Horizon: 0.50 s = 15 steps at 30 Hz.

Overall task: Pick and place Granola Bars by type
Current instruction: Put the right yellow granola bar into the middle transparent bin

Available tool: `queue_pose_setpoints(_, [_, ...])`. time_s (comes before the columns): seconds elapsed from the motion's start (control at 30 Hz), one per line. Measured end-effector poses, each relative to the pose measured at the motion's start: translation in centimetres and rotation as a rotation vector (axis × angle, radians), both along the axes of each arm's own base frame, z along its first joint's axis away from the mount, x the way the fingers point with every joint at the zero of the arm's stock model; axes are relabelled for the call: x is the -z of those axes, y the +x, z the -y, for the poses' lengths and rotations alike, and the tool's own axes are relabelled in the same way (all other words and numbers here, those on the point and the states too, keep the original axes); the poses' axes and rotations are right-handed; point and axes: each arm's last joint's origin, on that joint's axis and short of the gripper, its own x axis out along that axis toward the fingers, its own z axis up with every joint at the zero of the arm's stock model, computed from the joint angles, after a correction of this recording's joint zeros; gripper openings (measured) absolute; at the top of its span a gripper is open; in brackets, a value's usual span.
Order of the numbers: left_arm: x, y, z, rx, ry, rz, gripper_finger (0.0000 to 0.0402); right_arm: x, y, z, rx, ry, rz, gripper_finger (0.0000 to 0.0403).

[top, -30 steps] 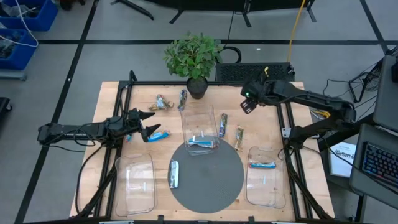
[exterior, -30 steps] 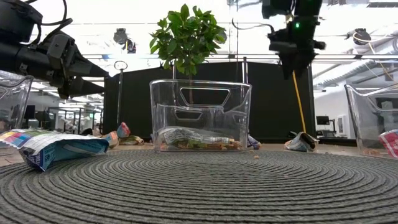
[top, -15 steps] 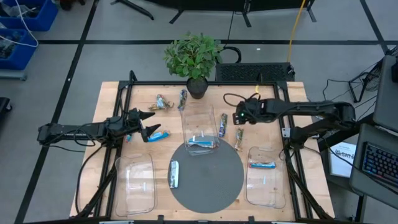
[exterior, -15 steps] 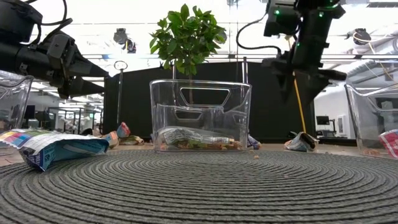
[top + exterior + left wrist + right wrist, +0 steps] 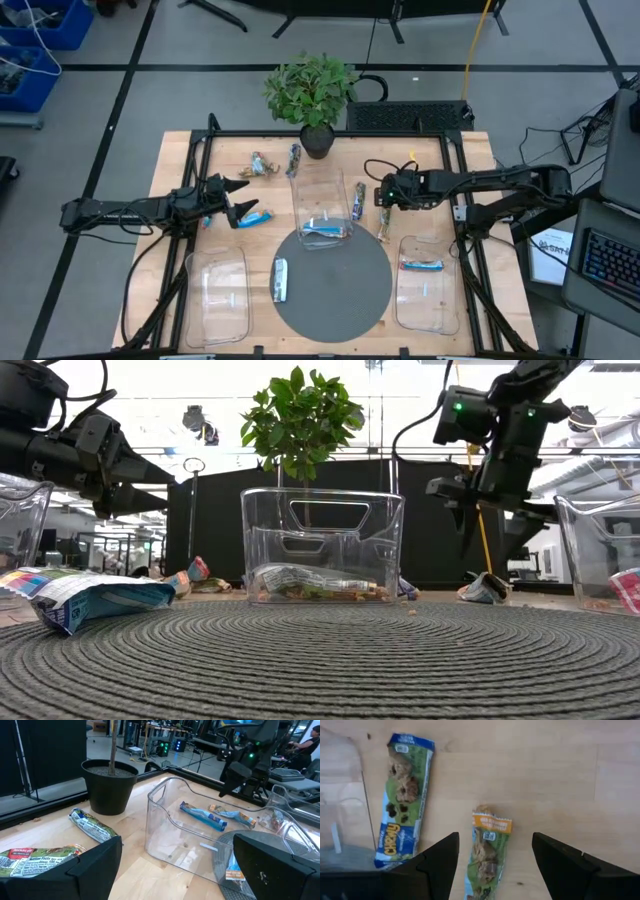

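Granola bars lie scattered on the wooden table. A green bar with an orange end lies flat right below my right gripper, which is open, points steeply down and hangs clear above it. A blue-and-green bar lies beside it, next to the centre tray. One bar rests in that tray and a red-blue one in the right tray. My left gripper waits open at the table's left, near a blue bar.
A round grey mat holds a silver-white bar. A clear tray stands at the near left, another at the near right. More bars lie at the far side near the potted plant.
My right gripper has come down from high over the far right part of the table toward the near edge and a little left. It has rolled its wrist and tipped downward, and now hangs over the orange-ended bar. Its fingers have stayed apart.
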Motion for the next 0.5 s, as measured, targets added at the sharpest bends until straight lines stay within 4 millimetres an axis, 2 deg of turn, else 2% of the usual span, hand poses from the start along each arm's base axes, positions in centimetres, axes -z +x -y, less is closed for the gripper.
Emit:
queue_pose_setpoints(0.27, [0.0, 0.0, 0.0, 0.000, 0.000, 0.000, 0.0379, 1.3, 0.3, -0.2, -0.027, 0.060, 0.078, 0.0245])
queue_pose_setpoints(0.5, [0.0, 0.0, 0.0, 0.000, 0.000, 0.000, 0.0379, 2.5, 0.8, -0.2, -0.045, 0.098, 0.048, 0.0245])
